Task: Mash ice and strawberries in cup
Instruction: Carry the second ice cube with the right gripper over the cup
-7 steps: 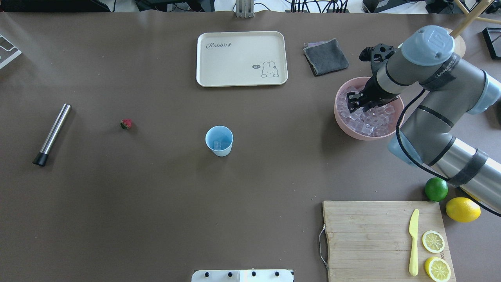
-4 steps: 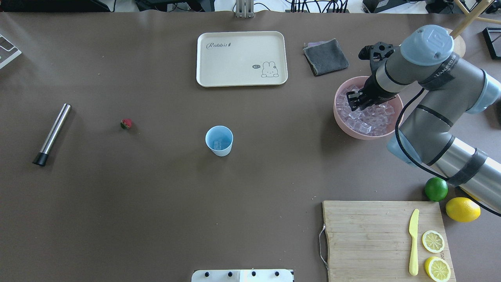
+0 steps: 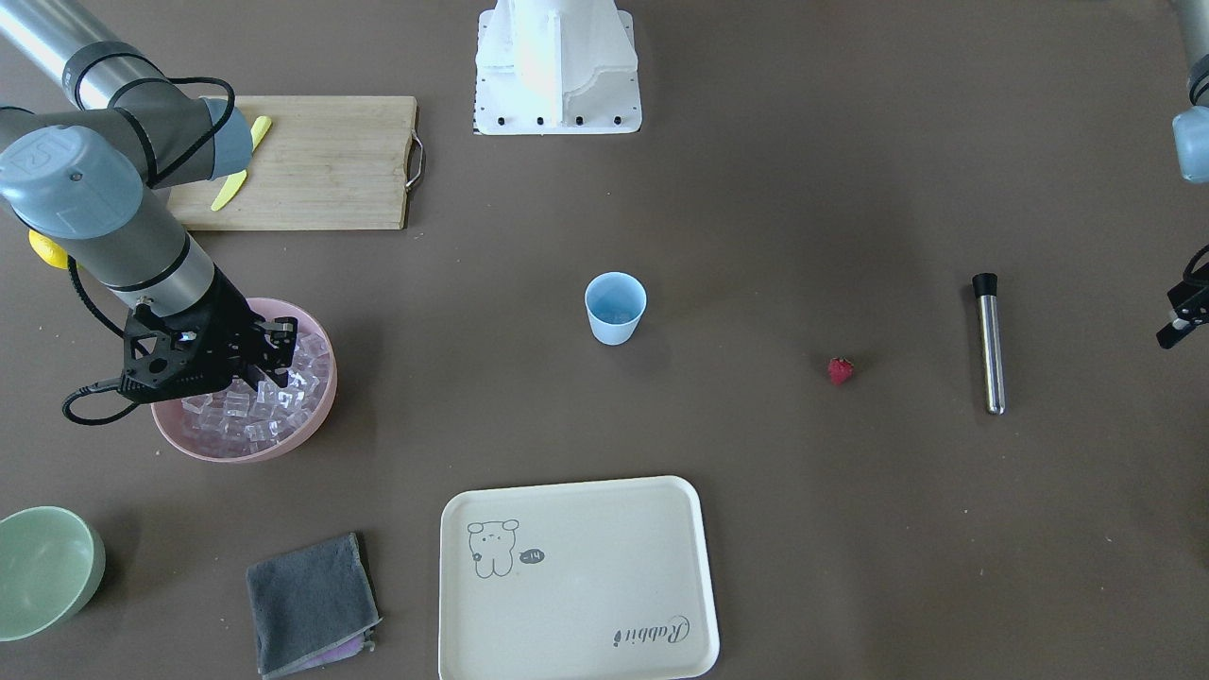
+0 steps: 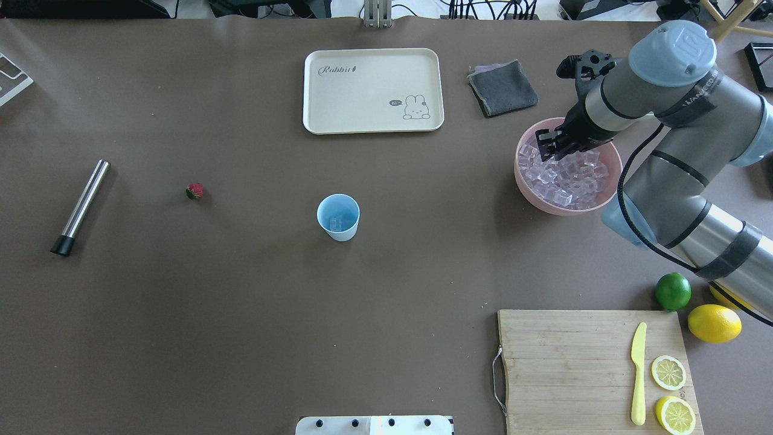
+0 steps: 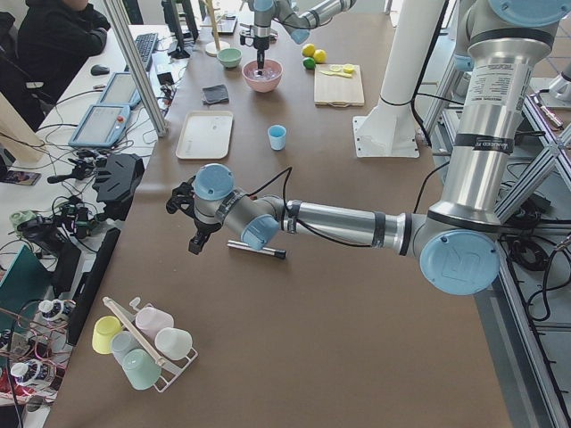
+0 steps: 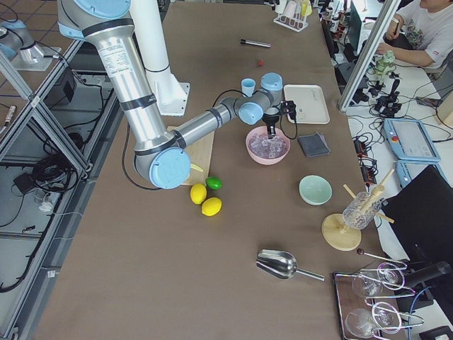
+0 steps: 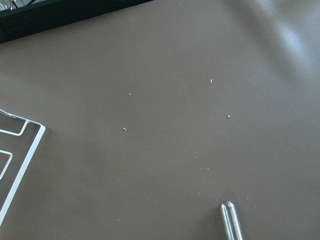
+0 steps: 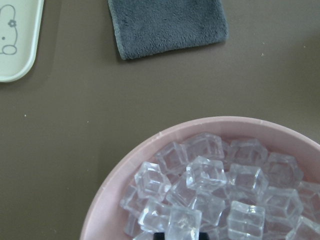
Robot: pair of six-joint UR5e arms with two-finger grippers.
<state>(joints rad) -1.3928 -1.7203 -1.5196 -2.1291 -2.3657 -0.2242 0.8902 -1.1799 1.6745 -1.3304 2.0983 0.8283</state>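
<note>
Cup point(image 4: 342, 237) is kept at desk point(image 4: 241, 314) centre, within both arms' reach; one cube is seen inside. In the overhead view, strawberry point(image 4: 194, 191) is left at its 9 o'clock, ice point(image 4: 567, 181) heaped in pink bowl point(image 4: 558, 210) at 2 o'clock. Right fingers point(image 4: 543, 148) are held steeply over the heap, apparently pinched on one cube. Left fingers point(image 3: 1179, 323), past muddler point(image 4: 81, 205): spread cannot be told.
</note>
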